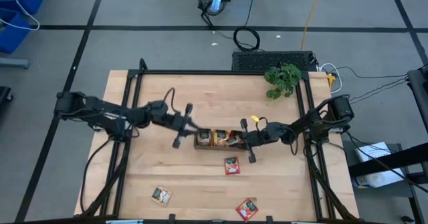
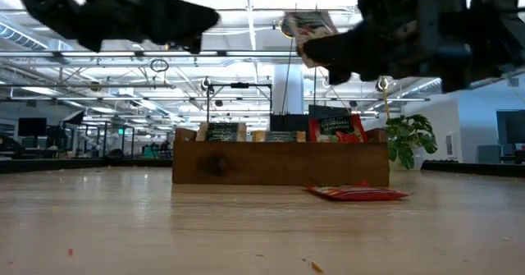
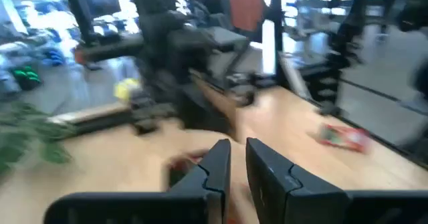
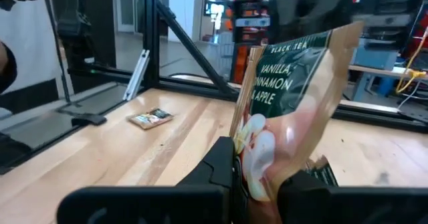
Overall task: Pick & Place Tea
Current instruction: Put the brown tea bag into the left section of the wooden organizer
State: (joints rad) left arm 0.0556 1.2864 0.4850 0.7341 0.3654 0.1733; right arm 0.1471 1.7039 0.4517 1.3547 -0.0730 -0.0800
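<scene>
Two dark arms meet over a wooden tabletop (image 1: 200,97) at the long brown tray (image 1: 217,139), seen from above. At left, the left end effector (image 1: 184,126) hovers at the tray's left end; its wrist camera shows the two fingers (image 3: 217,167) standing slightly apart with a narrow gap and nothing between them. Near the front edge on that side, a pale tea sachet (image 1: 161,195) lies flat and well apart from the tray. In the middle, the tray holds sachets standing upright, dark green ones (image 2: 220,132) toward the left end as the table-level camera shows it and red ones (image 2: 338,128) toward the right. Just in front of the tray a red sachet (image 1: 231,165) lies flat on the wood, and another red one (image 1: 247,209) rests close to the front edge. At right, the right end effector (image 1: 249,138) is over the tray's right end, clenched on a single tea sachet (image 4: 287,117) held upright above the tray; the print on it reads black tea, vanilla, cinnamon and apple, with a green band over a tan and red face. The table-level camera shows that sachet (image 2: 305,27) lifted clear above the tray's top edge. A leafy green plant (image 1: 283,79) stands at the far right corner of the tabletop, beside the black frame.
</scene>
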